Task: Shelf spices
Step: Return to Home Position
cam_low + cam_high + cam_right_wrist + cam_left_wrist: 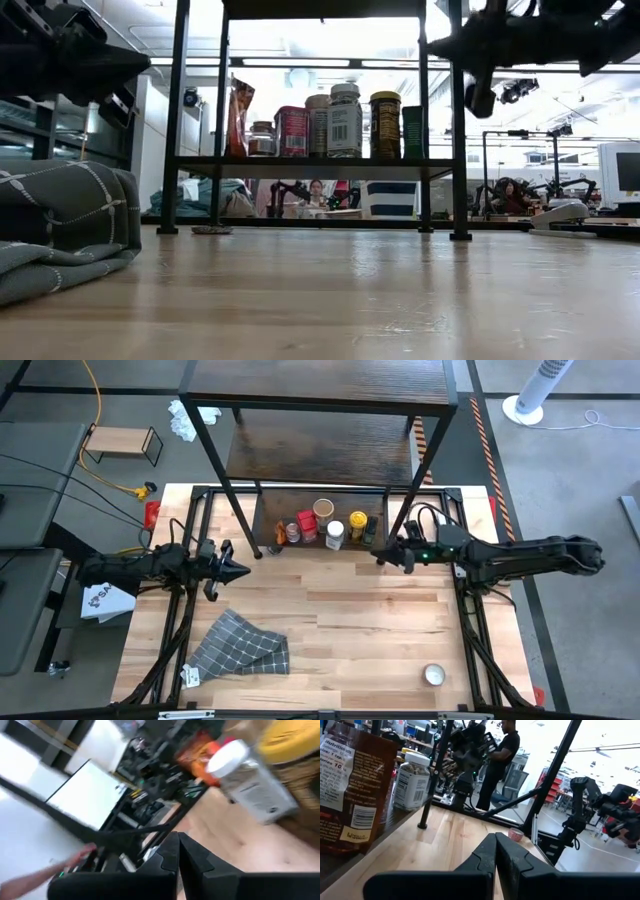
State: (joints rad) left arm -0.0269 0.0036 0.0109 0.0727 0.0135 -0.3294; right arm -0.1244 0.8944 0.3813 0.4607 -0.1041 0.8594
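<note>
Swinging home, the shelf [320, 385] could be clipped by the right hand [380, 555], closed empty beside its leg, toppling spices [334, 532]; left hand [240, 570] closed too.

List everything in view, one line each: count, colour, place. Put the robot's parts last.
shelf: one, dark brown boards on black frame, at the table's far edge
spices: about seven, yellow, white, tan, red and dark lids plus an orange pack, along the shelf's lowest tier
checked cloth: one, grey, crumpled at the table's near left
small round object: one, pale, table's near right
table: one, light wood, under both arms
small stand: one, light wood, black wire legs, floor beyond far left
fan: one, white, floor far right
left gripper: one, dark, shut, over the table's left
right gripper: one, dark, shut, by the shelf's right front leg
</note>
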